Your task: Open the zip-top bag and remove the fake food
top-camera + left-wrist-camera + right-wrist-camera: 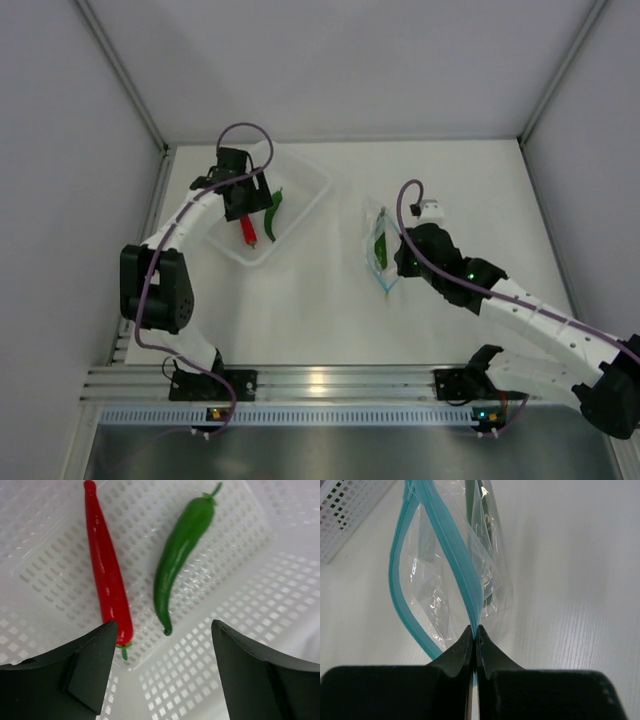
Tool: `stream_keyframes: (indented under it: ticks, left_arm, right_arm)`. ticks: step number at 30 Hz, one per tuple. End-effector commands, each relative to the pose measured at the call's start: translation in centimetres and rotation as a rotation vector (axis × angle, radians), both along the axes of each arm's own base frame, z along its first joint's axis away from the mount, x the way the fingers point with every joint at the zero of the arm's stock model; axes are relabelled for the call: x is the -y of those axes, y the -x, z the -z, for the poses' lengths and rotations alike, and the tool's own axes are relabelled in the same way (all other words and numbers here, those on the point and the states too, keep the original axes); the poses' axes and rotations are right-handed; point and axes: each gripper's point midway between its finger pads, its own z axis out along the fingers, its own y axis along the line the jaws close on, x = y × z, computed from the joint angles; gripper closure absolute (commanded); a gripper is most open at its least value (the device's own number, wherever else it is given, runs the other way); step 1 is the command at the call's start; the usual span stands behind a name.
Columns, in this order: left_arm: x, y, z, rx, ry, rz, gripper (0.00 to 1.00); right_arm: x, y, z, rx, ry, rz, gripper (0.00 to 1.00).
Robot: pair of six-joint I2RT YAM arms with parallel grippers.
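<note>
The clear zip-top bag (378,250) lies right of the table's middle, its teal zip mouth parted. My right gripper (395,264) is shut on one lip of the zip strip (455,555), pinched between the fingertips in the right wrist view (474,629). A green chili (381,243) is inside the bag and shows dimly through the plastic (490,592). A red chili (106,575) and a second green chili (180,555) lie side by side in the white perforated basket (225,645). My left gripper (162,630) hangs open and empty just above them.
The white basket (300,180) stands at the back left, under my left gripper (240,205); its corner also shows in the right wrist view (345,515). Grey walls enclose the table on three sides. An aluminium rail runs along the near edge.
</note>
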Motion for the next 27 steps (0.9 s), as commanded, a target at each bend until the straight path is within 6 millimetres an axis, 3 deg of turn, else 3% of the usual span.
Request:
stream_keyframes:
  ticks: [1,3,4,6,7,9,12,16,19,22,23,27]
  left_arm:
    - [4.0,1.6,-6.1,0.116,0.173,0.119,0.19]
    - [6.0,2.8,-8.5,0.170,0.196,0.184,0.20]
    - [8.4,4.2,-9.9,0.199,0.204,0.255,0.21]
    - [10.8,5.9,-11.2,0.228,0.227,0.326,0.21]
    - [13.0,7.9,-12.6,0.256,0.258,0.388,0.22]
    - [15.1,9.7,-13.7,0.292,0.310,0.429,0.22]
    - [19.1,14.8,-17.6,0.385,0.452,0.583,0.26]
    - [22.1,19.1,-19.5,0.417,0.575,0.703,0.33]
    - [24.2,21.5,-19.4,0.422,0.588,0.748,0.38]
    - [26.2,23.2,-17.9,0.407,0.550,0.770,0.42]
    - [26.1,22.4,-17.0,0.419,0.504,0.719,0.49]
    - [26.2,21.3,-14.0,0.394,0.456,0.623,0.66]
  right_arm:
    - [-2.1,-0.6,-3.2,0.019,-0.092,-0.057,1.00]
    - [-3.7,0.1,-2.8,-0.034,-0.129,-0.121,1.00]
    - [-4.3,0.2,-3.1,-0.049,-0.155,-0.135,1.00]
    - [-5.0,0.6,-3.0,-0.084,-0.178,-0.158,1.00]
    - [-5.2,0.6,-3.0,-0.091,-0.189,-0.156,1.00]
    - [-5.2,0.5,-3.0,-0.095,-0.190,-0.146,1.00]
    - [-5.7,0.6,-2.9,-0.120,-0.193,-0.159,1.00]
    - [-6.8,1.0,-2.2,-0.173,-0.199,-0.201,1.00]
    - [-7.2,0.9,-1.6,-0.201,-0.203,-0.198,1.00]
    - [-7.7,0.7,-1.4,-0.213,-0.206,-0.205,1.00]
    - [-8.3,0.8,-1.2,-0.225,-0.225,-0.229,1.00]
    - [-10.0,1.1,-0.7,-0.265,-0.286,-0.272,1.00]
